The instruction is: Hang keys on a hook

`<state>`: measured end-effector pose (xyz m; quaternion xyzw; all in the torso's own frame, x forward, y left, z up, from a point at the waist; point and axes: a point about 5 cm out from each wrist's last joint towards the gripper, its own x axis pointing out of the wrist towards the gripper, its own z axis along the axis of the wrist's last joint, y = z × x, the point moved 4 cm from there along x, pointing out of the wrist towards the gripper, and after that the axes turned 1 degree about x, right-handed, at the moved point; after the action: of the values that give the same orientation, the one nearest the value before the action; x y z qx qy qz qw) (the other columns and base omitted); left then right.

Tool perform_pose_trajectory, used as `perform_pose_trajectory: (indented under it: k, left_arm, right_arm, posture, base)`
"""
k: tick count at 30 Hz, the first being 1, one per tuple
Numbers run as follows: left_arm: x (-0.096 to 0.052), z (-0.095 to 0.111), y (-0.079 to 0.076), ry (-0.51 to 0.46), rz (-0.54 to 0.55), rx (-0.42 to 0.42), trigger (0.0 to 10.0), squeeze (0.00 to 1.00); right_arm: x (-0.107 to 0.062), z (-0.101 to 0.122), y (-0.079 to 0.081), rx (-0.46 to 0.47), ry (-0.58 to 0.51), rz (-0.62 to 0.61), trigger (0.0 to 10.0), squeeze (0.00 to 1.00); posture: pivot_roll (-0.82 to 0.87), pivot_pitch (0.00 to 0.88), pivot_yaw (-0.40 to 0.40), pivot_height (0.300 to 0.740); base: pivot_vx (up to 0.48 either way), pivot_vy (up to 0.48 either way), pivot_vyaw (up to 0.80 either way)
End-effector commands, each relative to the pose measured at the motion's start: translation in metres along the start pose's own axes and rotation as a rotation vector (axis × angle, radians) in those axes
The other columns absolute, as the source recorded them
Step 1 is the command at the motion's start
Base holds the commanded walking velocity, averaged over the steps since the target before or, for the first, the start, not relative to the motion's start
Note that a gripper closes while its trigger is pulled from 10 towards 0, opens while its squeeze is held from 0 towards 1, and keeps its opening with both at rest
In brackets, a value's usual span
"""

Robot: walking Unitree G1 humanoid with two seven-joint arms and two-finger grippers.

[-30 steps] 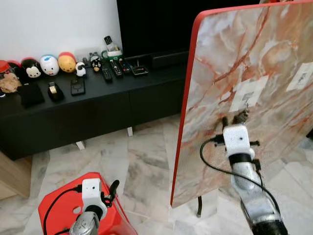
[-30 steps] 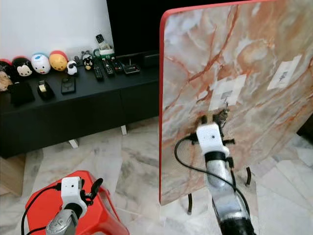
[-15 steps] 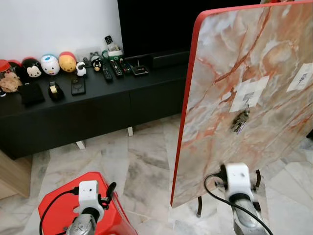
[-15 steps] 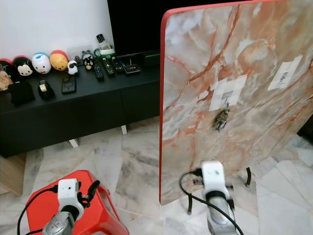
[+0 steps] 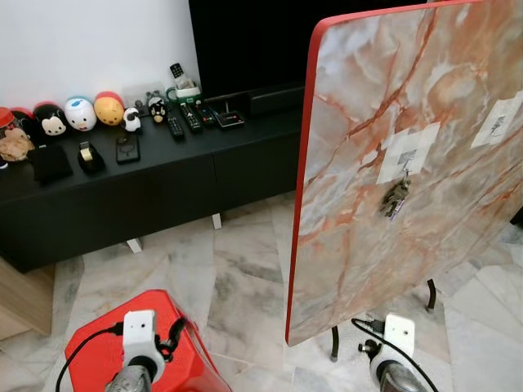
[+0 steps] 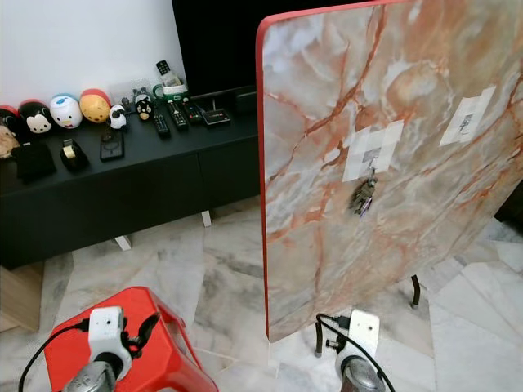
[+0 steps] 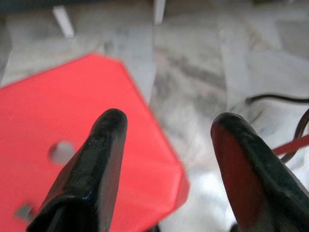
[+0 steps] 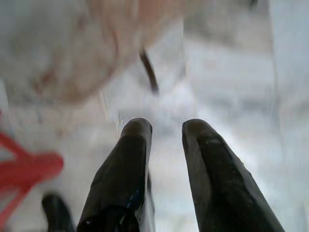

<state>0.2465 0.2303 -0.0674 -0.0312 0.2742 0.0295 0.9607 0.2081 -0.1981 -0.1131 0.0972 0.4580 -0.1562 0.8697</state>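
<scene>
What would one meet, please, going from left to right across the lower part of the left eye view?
Left pincer above the red stool → bare marble floor → red-edged marble board with the keys hanging on it → right arm's wrist.

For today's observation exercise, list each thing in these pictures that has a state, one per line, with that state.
keys: hanging on the hook, free of both claws
hook: taped to the board, holding the keys
marble-patterned board: tilted, leaning back on its stand
left claw: open, empty, above the red stool
right claw: slightly open, empty, low by the floor
</scene>
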Motion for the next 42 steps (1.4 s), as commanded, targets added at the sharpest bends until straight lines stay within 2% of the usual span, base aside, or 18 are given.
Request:
perform_pose_trajectory:
  k: [1, 2, 5, 7, 12, 15, 19, 25, 29, 33, 37, 42]
  left_arm:
    - [-0.002, -0.013, 0.004, 0.076, 0.002, 0.026, 10.0, 0.00]
    - [-0.003, -0.014, 0.004, 0.087, 0.004, 0.028, 10.0, 0.00]
    - [-0.006, -0.029, 0.005, 0.179, -0.004, 0.051, 10.0, 0.00]
    - [-0.007, -0.032, 0.004, 0.201, -0.007, 0.050, 10.0, 0.00]
    - [-0.007, -0.034, 0.003, 0.211, -0.004, 0.037, 10.0, 0.00]
    - [-0.006, -0.037, -0.004, 0.224, -0.010, 0.023, 10.0, 0.00]
    - [-0.006, -0.038, 0.002, 0.223, 0.060, -0.043, 10.0, 0.00]
    - [-0.008, -0.042, 0.004, 0.235, 0.095, -0.079, 10.0, 0.00]
    - [-0.010, -0.047, -0.001, 0.264, 0.068, -0.042, 10.0, 0.00]
    - [-0.013, -0.055, -0.001, 0.291, 0.091, -0.047, 10.0, 0.00]
    - [-0.017, -0.063, 0.001, 0.339, 0.105, -0.009, 10.0, 0.00]
    - [-0.017, -0.064, 0.000, 0.340, 0.105, -0.013, 10.0, 0.00]
  right_arm:
    - [-0.001, -0.017, -0.007, 0.008, 0.046, -0.013, 10.0, 0.00]
    - [-0.001, -0.020, -0.008, 0.005, 0.056, -0.012, 10.0, 0.00]
    - [-0.004, -0.041, -0.012, -0.098, 0.116, -0.011, 10.0, 0.00]
    - [-0.005, -0.045, -0.017, -0.026, 0.123, -0.047, 10.0, 0.00]
    - [-0.004, -0.040, -0.016, -0.016, 0.101, -0.027, 10.0, 0.00]
    - [-0.003, -0.035, -0.019, -0.017, 0.079, -0.033, 10.0, 0.00]
    - [-0.001, -0.022, -0.013, -0.046, 0.023, 0.005, 10.0, 0.00]
    - [0.000, -0.013, -0.009, -0.046, 0.008, 0.013, 10.0, 0.00]
    - [0.001, -0.013, -0.007, -0.048, 0.013, 0.024, 10.0, 0.00]
    - [0.000, -0.013, -0.007, -0.054, 0.012, 0.034, 10.0, 0.00]
    - [-0.001, -0.021, -0.008, -0.083, 0.041, 0.046, 10.0, 0.00]
    - [-0.002, -0.029, -0.008, -0.116, 0.066, 0.056, 10.0, 0.00]
  posture:
    - [-0.02, 0.000, 0.005, 0.740]
    - [-0.02, 0.000, 0.005, 0.740]
    - [-0.03, 0.000, 0.013, 0.740]
    - [-0.04, 0.000, 0.016, 0.740]
    - [-0.05, 0.000, 0.015, 0.740]
    - [-0.05, 0.000, 0.009, 0.740]
    - [-0.05, 0.000, 0.005, 0.740]
    - [-0.05, 0.000, -0.003, 0.740]
    - [-0.05, 0.000, -0.005, 0.740]
    - [-0.05, 0.000, -0.006, 0.740]
    - [-0.04, 0.000, -0.007, 0.740]
    - [-0.04, 0.000, -0.010, 0.740]
  base:
    - [0.000, 0.000, 0.00]
    - [0.000, 0.000, 0.00]
    - [0.000, 0.000, 0.00]
    - [0.000, 0.000, 0.00]
    - [0.000, 0.000, 0.00]
    - [0.000, 0.000, 0.00]
    - [0.000, 0.000, 0.31]
    - [0.000, 0.000, 0.80]
    - [0.000, 0.000, 0.80]
    - [0.000, 0.000, 0.80]
    - [0.000, 0.000, 0.80]
    - [0.000, 0.000, 0.80]
